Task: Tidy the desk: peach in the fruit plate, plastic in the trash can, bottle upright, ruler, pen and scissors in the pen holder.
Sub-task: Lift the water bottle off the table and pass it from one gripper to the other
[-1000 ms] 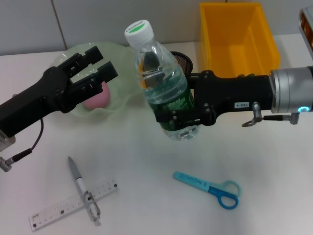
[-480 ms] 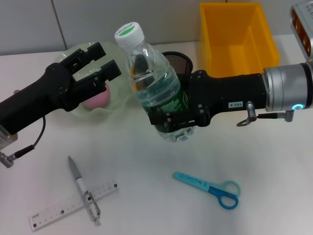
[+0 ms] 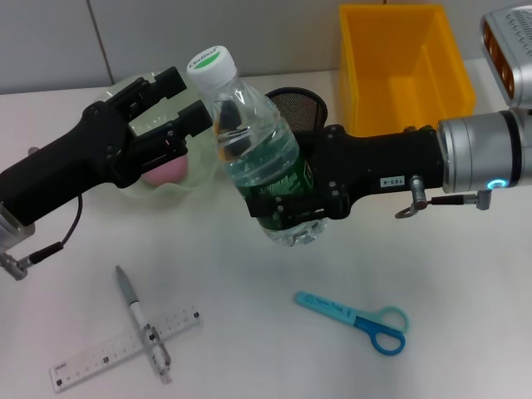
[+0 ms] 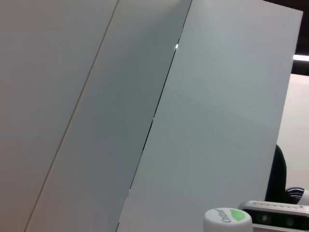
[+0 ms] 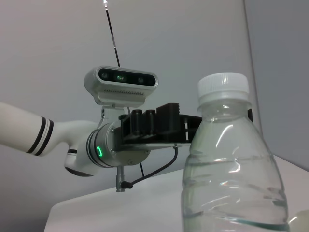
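Head view: the right gripper (image 3: 291, 208) is clenched on the bottle's (image 3: 258, 158) lower body, holding it nearly upright above the worktop (image 3: 249, 332), probably to pass it to the left gripper. The left gripper (image 3: 170, 104) hangs released over the plate (image 3: 125, 90), where the peach (image 3: 166, 170) lies half hidden by its fingers. Pen (image 3: 141, 320), ruler (image 3: 125, 345) and scissors (image 3: 357, 320) lie on the worktop. The holder (image 3: 303, 106) is partly hidden behind the right gripper.

White counter (image 3: 249, 349). At the near left, pen (image 3: 141, 323) crossed over ruler (image 3: 123, 348); blue scissors (image 3: 356, 322) near right; at the back, yellow bin (image 3: 401, 66), black mesh pen holder (image 3: 298, 106), pale green plate (image 3: 179, 179).
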Motion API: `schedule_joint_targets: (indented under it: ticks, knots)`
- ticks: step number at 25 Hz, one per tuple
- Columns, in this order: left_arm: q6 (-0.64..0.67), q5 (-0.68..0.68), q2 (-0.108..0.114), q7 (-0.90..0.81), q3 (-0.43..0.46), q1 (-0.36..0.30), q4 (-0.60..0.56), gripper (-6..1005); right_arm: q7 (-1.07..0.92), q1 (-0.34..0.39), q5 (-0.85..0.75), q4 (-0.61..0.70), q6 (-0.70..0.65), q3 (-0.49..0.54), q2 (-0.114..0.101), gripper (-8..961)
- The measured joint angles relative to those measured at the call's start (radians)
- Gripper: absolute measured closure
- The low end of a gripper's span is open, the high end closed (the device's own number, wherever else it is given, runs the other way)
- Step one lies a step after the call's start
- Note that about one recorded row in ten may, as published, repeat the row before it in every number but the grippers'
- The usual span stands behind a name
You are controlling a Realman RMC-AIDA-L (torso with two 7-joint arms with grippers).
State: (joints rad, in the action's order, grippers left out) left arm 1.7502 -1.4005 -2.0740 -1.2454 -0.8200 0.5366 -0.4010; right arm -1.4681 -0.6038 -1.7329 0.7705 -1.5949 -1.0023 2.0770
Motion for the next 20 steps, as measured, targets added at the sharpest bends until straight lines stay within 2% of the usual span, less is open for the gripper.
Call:
schedule_joint_targets:
  ticks: [9,20]
  knots:
    - [-0.005,0.0,0.0,0.013,-0.001,0.016,0.023,236,0.001,-0.018,-0.001,-0.008,0.024,-0.051,0.0,184]
    - [-0.001,0.0,0.0,0.018,-0.001,0.025,0.029,238,0.003,-0.027,0.0,-0.009,0.039,-0.063,0.0,184]
